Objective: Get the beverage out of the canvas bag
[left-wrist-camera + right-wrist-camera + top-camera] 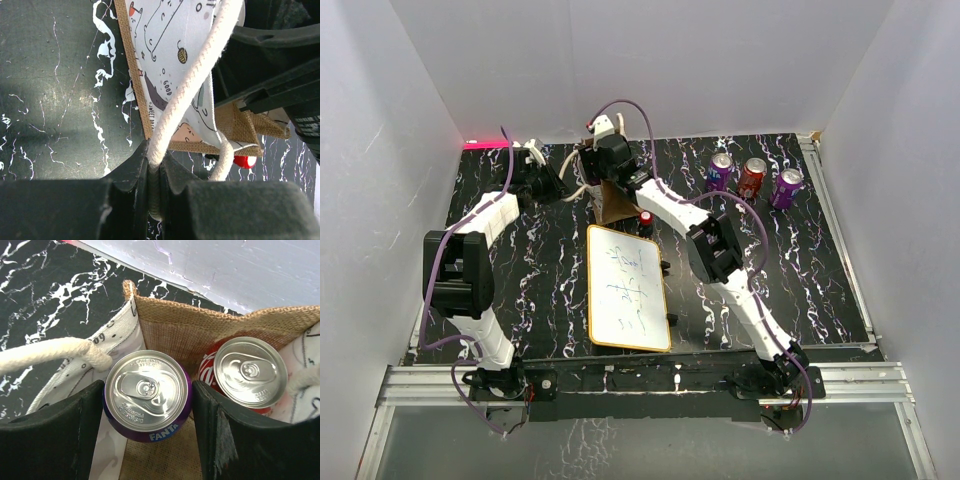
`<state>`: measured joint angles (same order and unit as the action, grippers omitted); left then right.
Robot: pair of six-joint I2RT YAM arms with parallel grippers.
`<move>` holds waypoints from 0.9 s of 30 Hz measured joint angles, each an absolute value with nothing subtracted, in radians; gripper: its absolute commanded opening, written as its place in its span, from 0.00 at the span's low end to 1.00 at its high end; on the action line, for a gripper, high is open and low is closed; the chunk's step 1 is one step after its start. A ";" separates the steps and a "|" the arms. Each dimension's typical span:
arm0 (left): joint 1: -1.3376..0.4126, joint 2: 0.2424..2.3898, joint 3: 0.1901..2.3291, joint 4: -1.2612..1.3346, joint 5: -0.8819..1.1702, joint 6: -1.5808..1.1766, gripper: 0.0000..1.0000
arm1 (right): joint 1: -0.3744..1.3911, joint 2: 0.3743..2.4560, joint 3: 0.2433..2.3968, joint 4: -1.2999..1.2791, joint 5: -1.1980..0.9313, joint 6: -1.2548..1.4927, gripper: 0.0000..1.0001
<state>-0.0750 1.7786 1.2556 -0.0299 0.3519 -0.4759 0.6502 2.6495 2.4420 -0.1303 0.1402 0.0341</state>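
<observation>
The canvas bag [616, 204] stands at the back middle of the table, tan burlap with a printed white lining [165, 45]. My left gripper [156, 161] is shut on one cream rope handle [195, 75] and holds it out to the left. My right gripper [147, 392] reaches down into the bag [180, 325]. Its two fingers press on both sides of a purple Fanta can [147, 395] that stands upright. A red cola can [245, 372] stands beside it in the bag, to the right. The other rope handle [55, 355] lies at the right.
Three cans stand on the table at the back right: purple [720, 172], red [752, 178], purple [786, 188]. A white board with a yellow rim [625, 287] lies in front of the bag. A small red object [646, 217] sits by the bag's right side.
</observation>
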 measured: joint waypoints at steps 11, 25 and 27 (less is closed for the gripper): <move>-0.075 1.779 1.256 -0.030 0.352 -0.476 0.00 | 0.654 2.574 2.423 -0.113 0.159 0.067 0.08; -0.075 1.779 1.256 -0.027 0.352 -0.476 0.00 | 0.654 2.427 2.377 -0.104 0.188 0.077 0.08; -0.075 1.779 1.256 -0.027 0.352 -0.476 0.00 | 0.654 2.390 2.370 -0.106 0.190 0.077 0.08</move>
<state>-0.0750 1.7786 1.2556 -0.0269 0.3515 -0.4755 0.6544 2.3901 2.3699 -0.1059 0.1898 0.0772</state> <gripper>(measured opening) 0.075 0.664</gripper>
